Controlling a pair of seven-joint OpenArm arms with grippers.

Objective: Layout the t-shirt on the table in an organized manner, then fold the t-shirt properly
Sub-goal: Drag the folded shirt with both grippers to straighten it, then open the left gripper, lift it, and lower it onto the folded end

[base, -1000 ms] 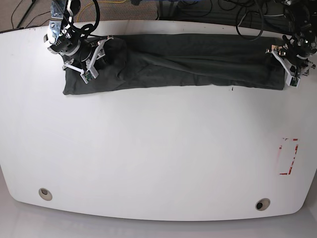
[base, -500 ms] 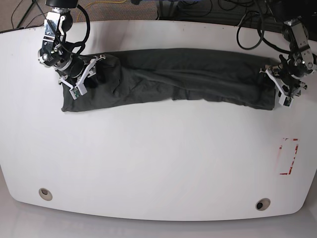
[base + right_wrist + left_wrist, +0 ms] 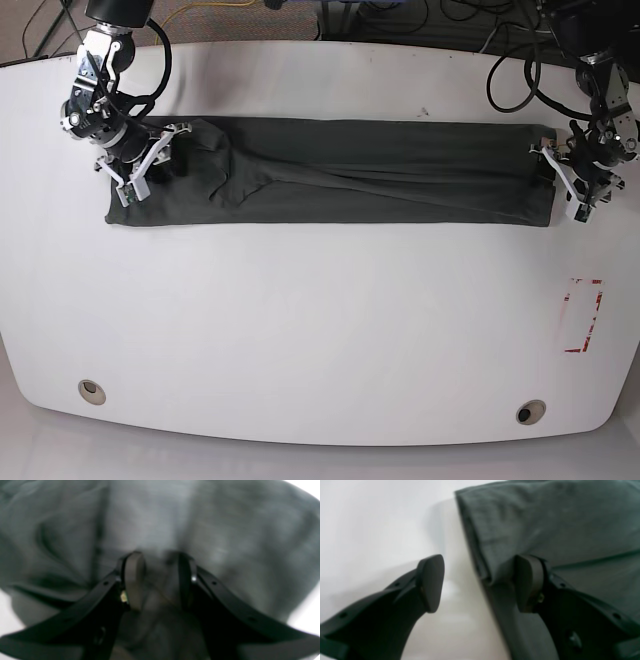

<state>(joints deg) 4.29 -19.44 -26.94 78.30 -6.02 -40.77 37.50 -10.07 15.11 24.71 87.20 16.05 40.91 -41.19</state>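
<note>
White table (image 3: 320, 330) bears the t-shirt (image 3: 380, 185); left claw (image 3: 480, 585) gapes, right claw (image 3: 157, 580) pinches cloth.

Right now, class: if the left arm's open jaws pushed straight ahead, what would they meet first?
Probably the t-shirt's side edge, already lying between the left gripper's jaws, with the table beneath; depth is unclear.

Cable-strewn carpet floor (image 3: 250, 15) behind

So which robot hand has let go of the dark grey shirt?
The left gripper. Its jaws stand wide apart at the edge of the dark charcoal-grey cloth t-shirt, pinching nothing. The right gripper has cloth bunched between its jaws.
</note>
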